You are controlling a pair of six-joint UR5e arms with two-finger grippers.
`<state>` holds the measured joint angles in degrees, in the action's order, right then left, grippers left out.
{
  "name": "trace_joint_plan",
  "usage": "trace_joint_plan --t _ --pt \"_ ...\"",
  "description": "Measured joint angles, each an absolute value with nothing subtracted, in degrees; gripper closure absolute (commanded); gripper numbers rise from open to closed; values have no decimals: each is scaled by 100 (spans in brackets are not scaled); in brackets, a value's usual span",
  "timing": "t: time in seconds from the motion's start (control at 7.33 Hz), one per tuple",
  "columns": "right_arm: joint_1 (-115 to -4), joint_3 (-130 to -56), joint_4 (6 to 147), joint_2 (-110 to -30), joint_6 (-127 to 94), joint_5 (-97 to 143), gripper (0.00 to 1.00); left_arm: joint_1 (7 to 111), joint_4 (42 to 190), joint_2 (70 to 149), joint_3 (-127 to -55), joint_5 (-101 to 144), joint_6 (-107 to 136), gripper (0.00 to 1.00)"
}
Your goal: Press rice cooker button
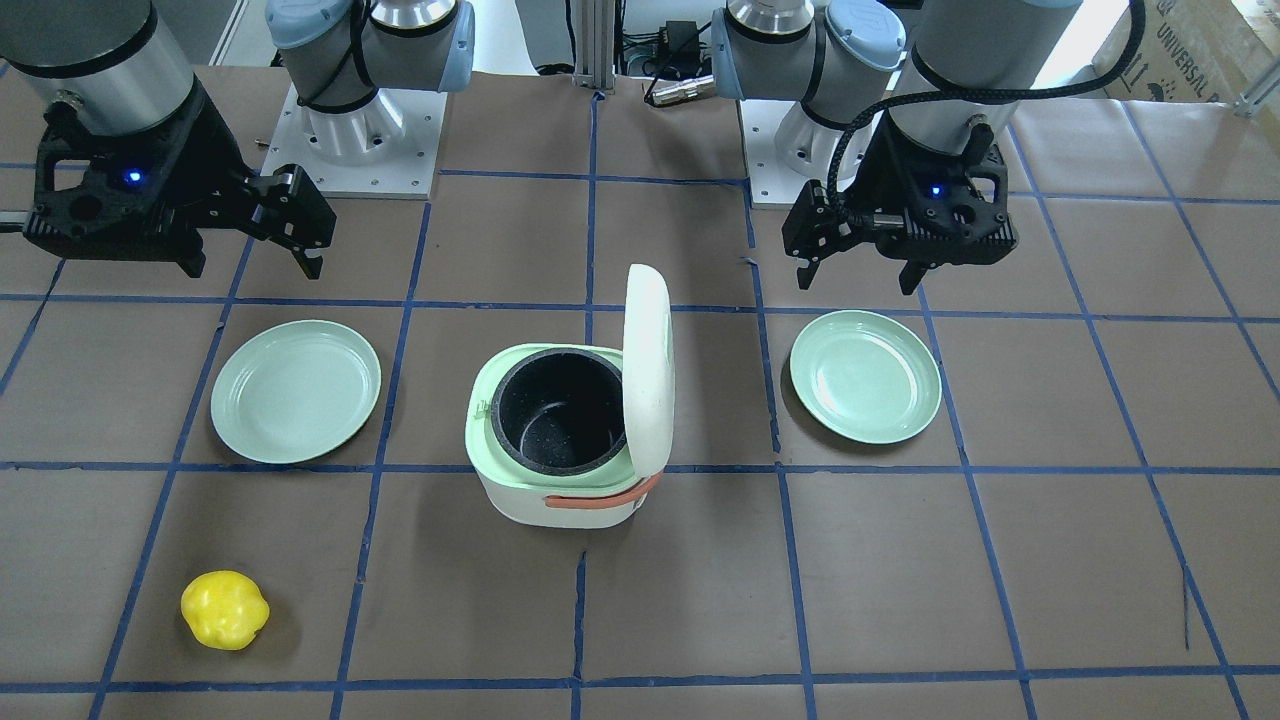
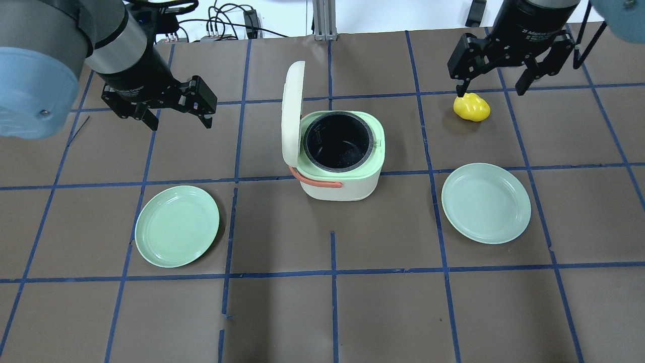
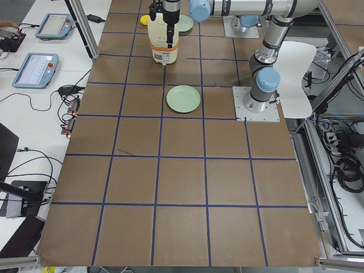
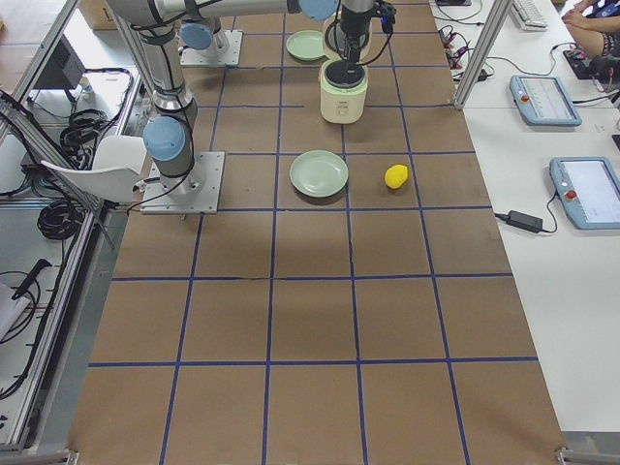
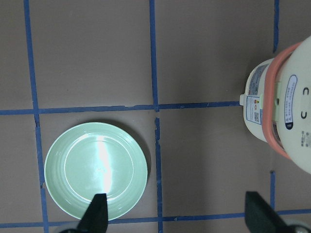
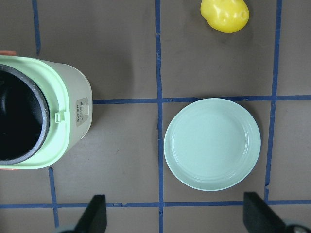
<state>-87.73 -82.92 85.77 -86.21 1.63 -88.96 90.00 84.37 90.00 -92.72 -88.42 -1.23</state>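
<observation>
1 rice cooker point(image 2: 352, 186) stands at the middle of the table point(image 2: 383, 302), between the 2 arms. Its white lid point(image 2: 292, 113) is swung up on edge, baring the black inner pot point(image 2: 338, 143) inside a pale green rim. An orange handle point(image 2: 315, 180) curves along the body on the robot's side.

The left wrist view shows white stickers point(image 5: 254, 104) on the cooker's wall, and the right wrist view shows a small label point(image 6: 83, 112) beside the latch. The print on both is too small to read.

2 pale green plates flank the cooker, the left plate point(image 2: 177, 226) and the right plate point(image 2: 486, 202), each well apart from it. A yellow pepper point(image 2: 471, 107) lies beyond the right plate.

The left gripper point(image 2: 180, 123) hangs above the left plate, fingers spread and holding nothing. The right gripper point(image 2: 490, 91) hangs above the right plate, also spread and bare. Its wrist bears the lettering "2F Adaptive".
</observation>
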Motion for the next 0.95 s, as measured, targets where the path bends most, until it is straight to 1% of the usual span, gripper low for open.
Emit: trace_joint_plan --t 0.95 --pt "-8917 -8348 8603 -8614 139 -8792 0 9000 8438 9000 -9272 -8843 -123 0"
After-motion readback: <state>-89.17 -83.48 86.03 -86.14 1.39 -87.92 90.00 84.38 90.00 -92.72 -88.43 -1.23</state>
